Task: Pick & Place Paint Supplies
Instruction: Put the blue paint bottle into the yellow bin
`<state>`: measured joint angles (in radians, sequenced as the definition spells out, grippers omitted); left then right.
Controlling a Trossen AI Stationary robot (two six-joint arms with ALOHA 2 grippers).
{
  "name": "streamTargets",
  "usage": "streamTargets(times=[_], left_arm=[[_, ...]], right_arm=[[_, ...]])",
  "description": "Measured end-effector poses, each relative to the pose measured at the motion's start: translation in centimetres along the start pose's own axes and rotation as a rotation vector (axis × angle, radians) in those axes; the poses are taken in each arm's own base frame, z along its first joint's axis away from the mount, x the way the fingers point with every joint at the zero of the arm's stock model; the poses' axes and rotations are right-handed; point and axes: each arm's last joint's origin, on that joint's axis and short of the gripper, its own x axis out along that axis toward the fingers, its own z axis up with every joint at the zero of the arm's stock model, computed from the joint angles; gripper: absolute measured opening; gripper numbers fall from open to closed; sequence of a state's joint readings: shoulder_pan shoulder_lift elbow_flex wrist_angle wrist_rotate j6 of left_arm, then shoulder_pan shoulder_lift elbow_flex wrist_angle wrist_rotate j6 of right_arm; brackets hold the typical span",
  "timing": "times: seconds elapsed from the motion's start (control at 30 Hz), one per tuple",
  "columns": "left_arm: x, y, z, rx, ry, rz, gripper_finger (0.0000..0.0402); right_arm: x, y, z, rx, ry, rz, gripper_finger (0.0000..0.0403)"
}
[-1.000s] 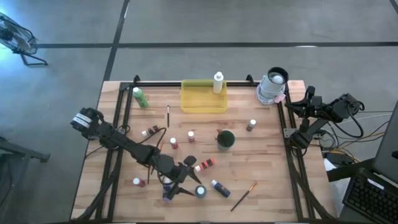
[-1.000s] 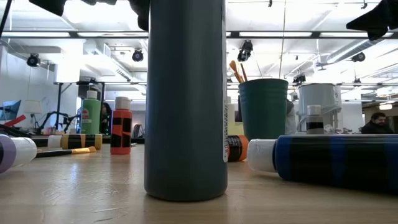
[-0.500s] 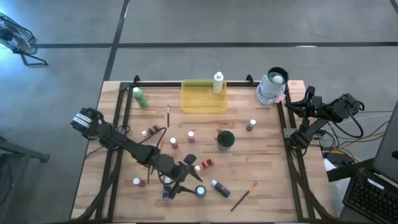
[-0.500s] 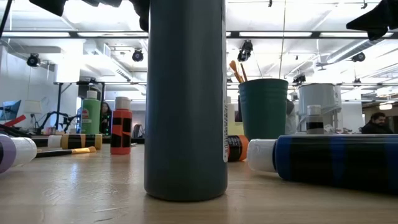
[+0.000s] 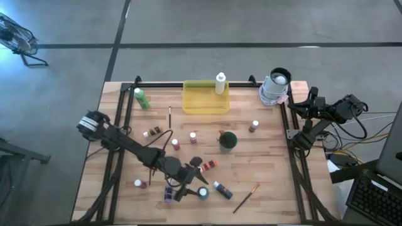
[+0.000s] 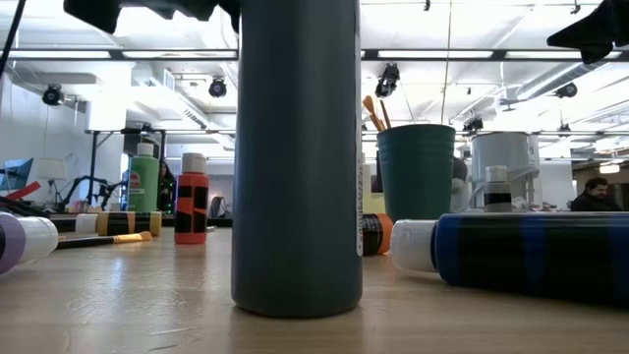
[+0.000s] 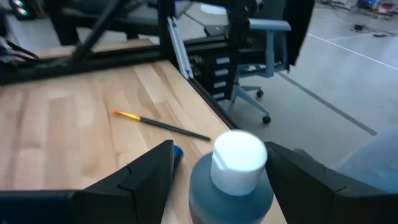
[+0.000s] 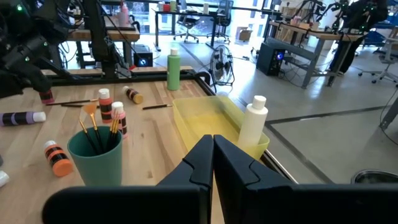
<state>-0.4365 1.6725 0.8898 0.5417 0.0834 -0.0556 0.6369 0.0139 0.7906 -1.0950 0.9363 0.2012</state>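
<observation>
The left gripper (image 5: 193, 186) is found low over the near part of the counter (image 5: 270, 182), fingers (image 7: 143, 180) spread wide on either side of an upright grey-blue bottle (image 7: 231, 183) with a white cap. In the left wrist view a gap is seen between the left finger and the bottle, so no grip is made. The same bottle (image 6: 297, 157) fills the middle of the low view, standing on its base.

Just beside it a dark blue bottle (image 5: 222, 189) lies on its side, and a purple bottle (image 5: 168, 194) lies on the other side of the gripper. A paintbrush (image 5: 245, 198) lies near the counter's near edge. A red-orange bottle (image 5: 208, 166) lies near the arm.

Farther back, a dark green cup (image 5: 228, 140) is noted holding brushes (image 8: 93, 127). A yellow tray (image 5: 205, 99) sits at the far edge with a white bottle (image 5: 220, 83) upright in it; a green bottle (image 5: 142, 98) stands well apart from the tray.

The right gripper (image 8: 212, 155) is parked off the counter's right edge, fingers pressed together, nothing held.
</observation>
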Motion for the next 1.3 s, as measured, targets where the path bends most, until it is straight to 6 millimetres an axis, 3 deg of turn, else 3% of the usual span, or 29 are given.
streamTargets(times=[0.5, 1.13, 1.3], left_arm=[[1.03, 0.01, -0.51, -0.036, 0.005, -0.043, 0.0247], [1.02, -0.03, -0.45, -0.032, 0.001, -0.056, 0.0129], [1.01, -0.03, -0.45, -0.033, 0.001, -0.057, 0.0125]], right_arm=[[-0.01, -0.01, 0.01, 0.0, 0.0, 0.0, 0.0008], [-0.01, -0.01, 0.01, 0.001, 0.0, 0.0, 0.0008], [-0.01, -0.01, 0.01, 0.001, 0.0, 0.0, 0.0008]])
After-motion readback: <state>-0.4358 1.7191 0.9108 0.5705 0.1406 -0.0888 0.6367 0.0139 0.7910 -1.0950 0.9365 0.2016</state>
